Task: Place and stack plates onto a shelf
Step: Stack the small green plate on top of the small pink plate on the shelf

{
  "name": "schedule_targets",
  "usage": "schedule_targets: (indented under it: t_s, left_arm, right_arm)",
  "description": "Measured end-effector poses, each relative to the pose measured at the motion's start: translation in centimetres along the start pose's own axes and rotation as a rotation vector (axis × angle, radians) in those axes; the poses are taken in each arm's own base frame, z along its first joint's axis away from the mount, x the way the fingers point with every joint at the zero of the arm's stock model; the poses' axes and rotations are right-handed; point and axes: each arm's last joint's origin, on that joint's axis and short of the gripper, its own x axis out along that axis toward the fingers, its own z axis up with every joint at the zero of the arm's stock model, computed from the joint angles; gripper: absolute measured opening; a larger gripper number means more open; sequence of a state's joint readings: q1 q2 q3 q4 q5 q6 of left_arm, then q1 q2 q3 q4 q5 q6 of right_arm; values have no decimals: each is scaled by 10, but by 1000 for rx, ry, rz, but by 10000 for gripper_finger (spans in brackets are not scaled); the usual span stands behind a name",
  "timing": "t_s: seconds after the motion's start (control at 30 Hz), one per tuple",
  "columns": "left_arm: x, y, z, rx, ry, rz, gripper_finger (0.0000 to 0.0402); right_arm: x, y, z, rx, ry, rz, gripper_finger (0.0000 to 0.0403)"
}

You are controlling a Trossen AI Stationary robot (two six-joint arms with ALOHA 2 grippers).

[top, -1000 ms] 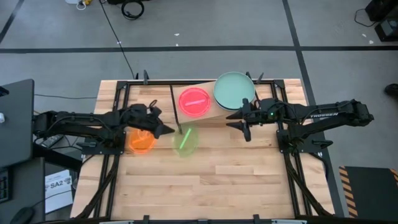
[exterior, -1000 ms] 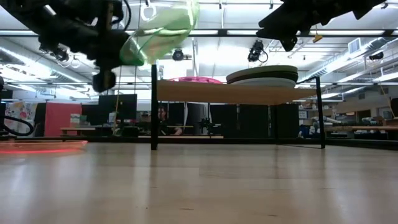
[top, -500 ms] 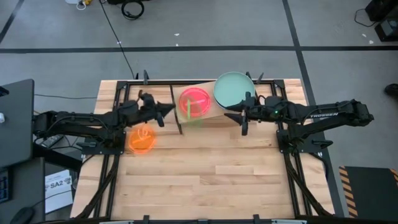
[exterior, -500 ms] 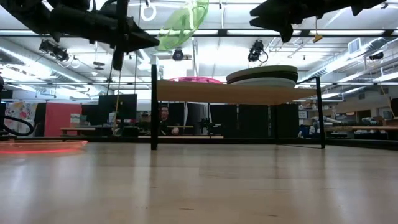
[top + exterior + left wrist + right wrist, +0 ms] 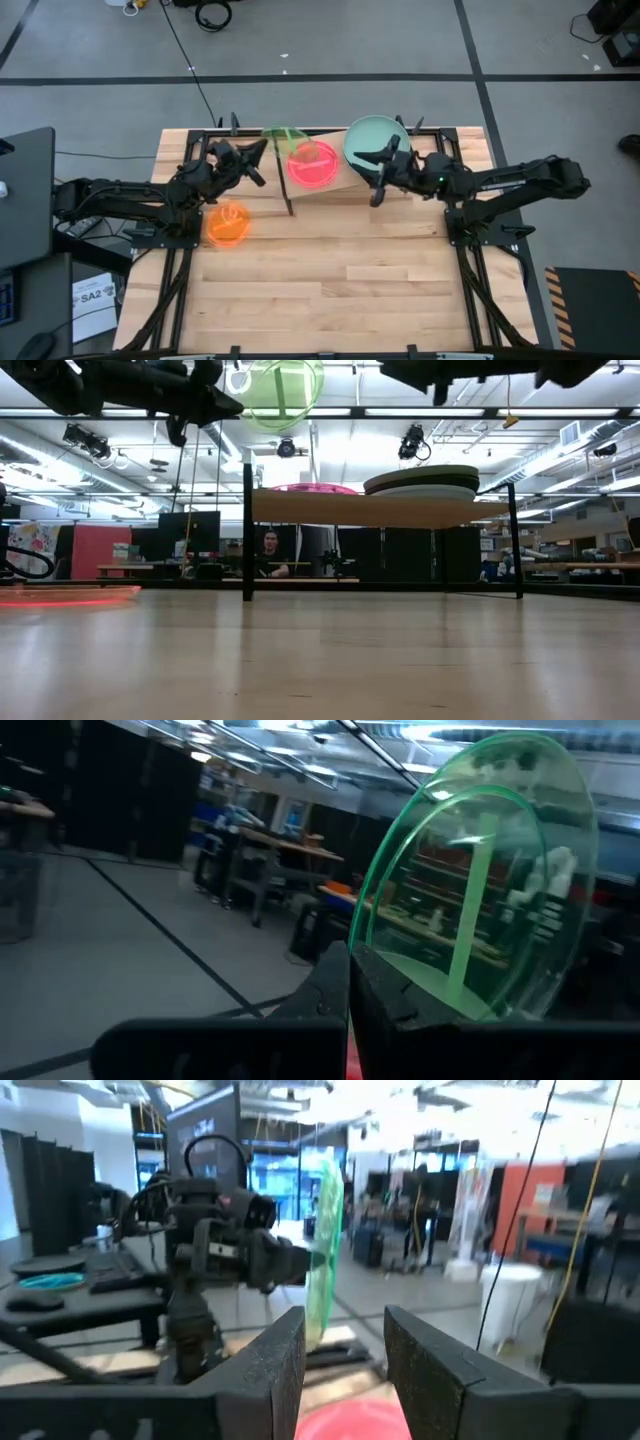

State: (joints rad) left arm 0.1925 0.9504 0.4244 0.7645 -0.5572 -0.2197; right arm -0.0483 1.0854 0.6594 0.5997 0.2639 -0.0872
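Note:
My left gripper [image 5: 257,157] is shut on a translucent neon-green plate [image 5: 284,134], high above the shelf's left end; the plate shows as a round disc in the low view [image 5: 283,390]. The slanted wooden shelf [image 5: 380,510] holds a pink-red plate [image 5: 313,163] on its left and, on its right, a stack topped by a mint-green plate [image 5: 377,142]. An orange plate [image 5: 228,224] lies flat on the table. My right gripper [image 5: 373,172] is open and empty, above the shelf's near edge beside the stack. My left gripper pinches the green plate's rim [image 5: 430,1005] between its two fingers, at the plate's lower left edge. The fingers come about level from the table's left. The plate stands upright on edge, lifted clear above the shelf, its face toward the table's near side.
The shelf's thin black legs [image 5: 247,530] stand on the slatted tabletop [image 5: 330,280]. Black frame rails run along the table's left and right sides. A person [image 5: 267,552] sits far behind the table.
My left gripper has risen and gone toward the far edge, carrying the green plate from over the table to above the shelf's left end; the plate has tipped from slanted to upright. My right gripper has risen and gone slightly toward the far left.

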Motion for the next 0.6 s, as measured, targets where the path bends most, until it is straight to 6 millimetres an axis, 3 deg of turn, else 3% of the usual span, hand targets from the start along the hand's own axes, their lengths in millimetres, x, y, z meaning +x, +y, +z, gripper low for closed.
schedule_targets:
  t_s: [0.37,0.6]
  left_arm:
    - [0,2,1,6,-18,77,4]
    - [0,3,1,6,-22,95,4]
  right_arm:
    - [39,1,-26,-12,-154,-77,144]
    - [79,4,-35,-20,-151,-79,144]
